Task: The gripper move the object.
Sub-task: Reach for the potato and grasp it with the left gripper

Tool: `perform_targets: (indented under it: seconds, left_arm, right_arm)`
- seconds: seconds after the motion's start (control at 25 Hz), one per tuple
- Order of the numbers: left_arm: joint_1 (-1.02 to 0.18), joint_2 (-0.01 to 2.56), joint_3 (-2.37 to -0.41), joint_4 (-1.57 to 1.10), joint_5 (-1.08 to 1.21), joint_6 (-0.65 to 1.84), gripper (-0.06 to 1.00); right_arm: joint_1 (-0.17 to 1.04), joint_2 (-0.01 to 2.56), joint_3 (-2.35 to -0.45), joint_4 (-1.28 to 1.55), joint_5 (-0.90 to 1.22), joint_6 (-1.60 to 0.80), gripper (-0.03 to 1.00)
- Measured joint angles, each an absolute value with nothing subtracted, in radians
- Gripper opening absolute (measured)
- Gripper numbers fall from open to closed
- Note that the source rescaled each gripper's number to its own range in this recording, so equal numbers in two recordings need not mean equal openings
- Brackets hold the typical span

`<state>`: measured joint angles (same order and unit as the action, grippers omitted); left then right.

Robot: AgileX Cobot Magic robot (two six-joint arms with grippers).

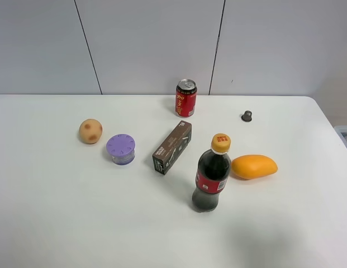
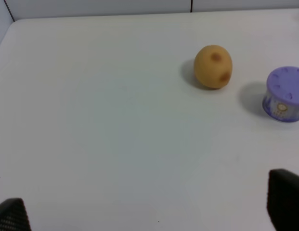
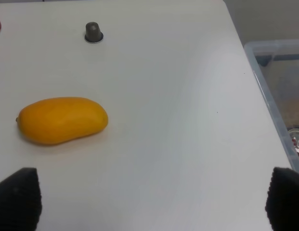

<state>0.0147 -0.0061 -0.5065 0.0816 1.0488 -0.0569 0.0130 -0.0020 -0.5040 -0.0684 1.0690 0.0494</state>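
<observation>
The object, a small tan-orange potato-like lump with reddish-brown spots (image 1: 90, 131), sits on the white table at the left. It also shows in the left wrist view (image 2: 213, 66), well ahead of my left gripper (image 2: 149, 214). That gripper's black fingertips (image 2: 285, 204) stand wide apart with nothing between them. My right gripper (image 3: 149, 202) is also open and empty, its fingertips (image 3: 17, 197) short of the mango shape. Neither gripper shows in the exterior high view.
A purple-lidded round tub (image 1: 120, 149) stands beside the lump. A dark box (image 1: 172, 147), a red can (image 1: 185, 97), a cola bottle (image 1: 212, 174), a bright-orange mango shape (image 1: 253, 166) and a small grey cap (image 1: 247, 116) are on the table. A clear bin (image 3: 279, 91) sits off the right edge.
</observation>
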Motion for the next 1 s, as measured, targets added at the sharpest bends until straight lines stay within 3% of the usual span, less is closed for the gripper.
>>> perform_targets:
  seconds: [1.0]
  left_arm:
    - [0.015,-0.006,-0.507,0.082,1.049,-0.057,1.00]
  right_arm:
    - [0.013,-0.002,-0.504,-0.068,1.069,0.049,1.00]
